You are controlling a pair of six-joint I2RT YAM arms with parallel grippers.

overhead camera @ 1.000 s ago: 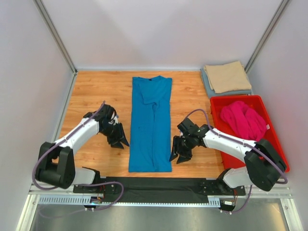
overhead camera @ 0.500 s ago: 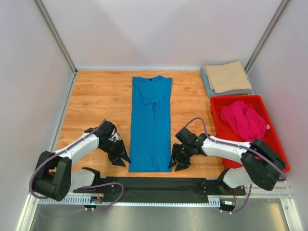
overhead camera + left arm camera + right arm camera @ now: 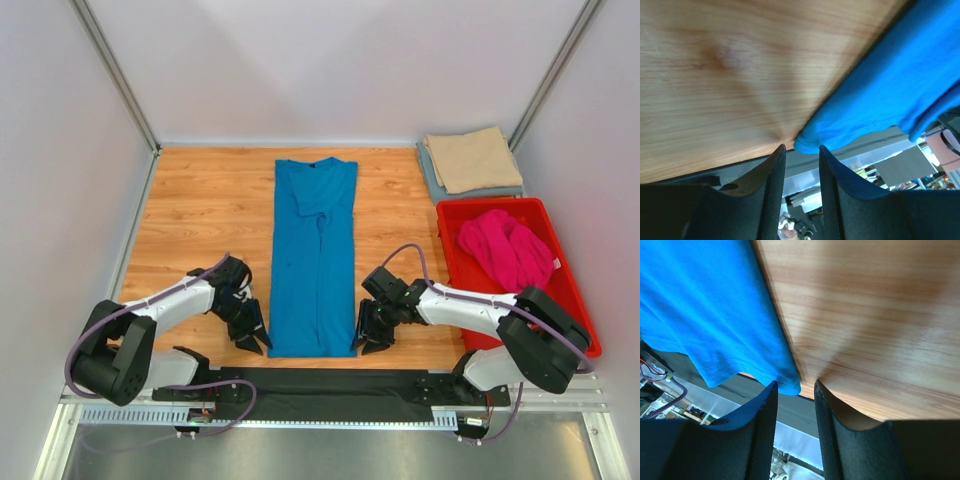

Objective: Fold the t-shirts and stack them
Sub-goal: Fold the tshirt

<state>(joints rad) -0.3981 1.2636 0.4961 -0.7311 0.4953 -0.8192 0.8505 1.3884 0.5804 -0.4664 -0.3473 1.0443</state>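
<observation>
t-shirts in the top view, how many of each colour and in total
blue t-shirt: 1
pink t-shirt: 1
tan t-shirt: 1
grey-blue t-shirt: 1
total: 4

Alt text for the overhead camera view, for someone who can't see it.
A blue t-shirt, folded into a long strip, lies on the wooden table with the left pincer and right pincer at its near corners. A pink shirt sits in the red bin.

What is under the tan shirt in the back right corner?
Under the tan shirt, a grey-blue shirt shows only along its left and near edges; the rest is covered.
</observation>
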